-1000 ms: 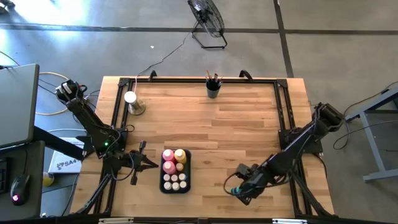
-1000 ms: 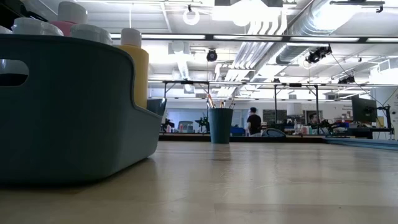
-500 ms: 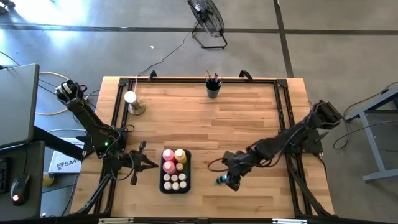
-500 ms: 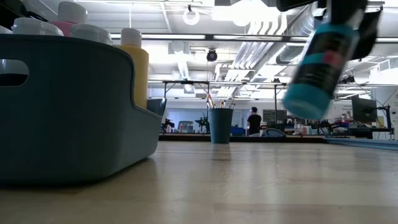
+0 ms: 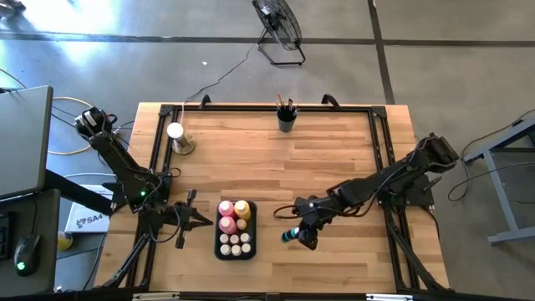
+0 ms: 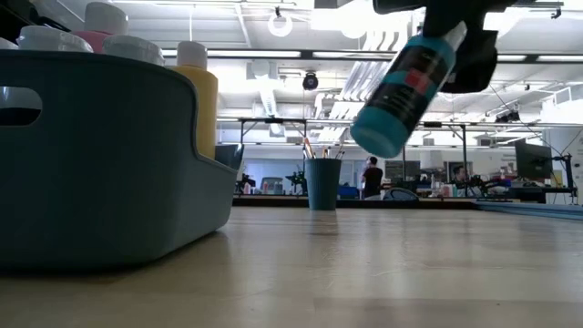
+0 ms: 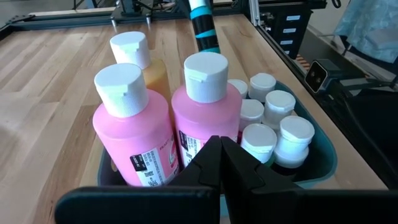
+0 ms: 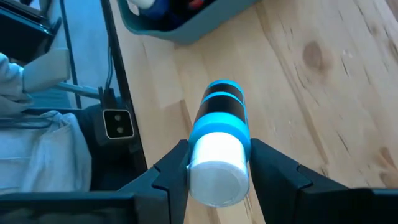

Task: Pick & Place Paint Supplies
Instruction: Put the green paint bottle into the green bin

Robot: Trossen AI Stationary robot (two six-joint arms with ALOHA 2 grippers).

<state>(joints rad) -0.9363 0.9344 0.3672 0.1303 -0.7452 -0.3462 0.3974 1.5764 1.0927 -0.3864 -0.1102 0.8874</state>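
Observation:
A grey-blue tray [image 5: 253,224] near the table's front edge holds two pink squeeze bottles [image 7: 208,115], a yellow one [image 7: 144,62] and several small white-capped paint bottles [image 7: 273,127]. My right gripper [image 5: 298,234], just right of the tray, is shut on a teal paint bottle [image 5: 289,235] with a white cap, held above the wood. My left gripper [image 5: 203,221] waits shut at the tray's left side. A dark cup of paintbrushes [image 5: 287,118] stands at the far edge. My right gripper pinches the teal bottle at its white-capped end [image 8: 217,163], one finger [image 8: 171,172] on each side. The fingers slant down from the table's right. The bottle [image 6: 401,87] is lifted clear and tilted, its base pointing down toward the tray.
A white knob on a round tan base [image 5: 178,139] stands at the far left. Black rails [image 5: 267,107] frame the tabletop. Bare wood [image 5: 326,167] lies between the tray and the cup of brushes.
My right gripper has swung toward the table's left edge and the tray, rolling as it went. It has carried the teal bottle clear of the table. The bottle now lies more slanted, its base toward the tray.

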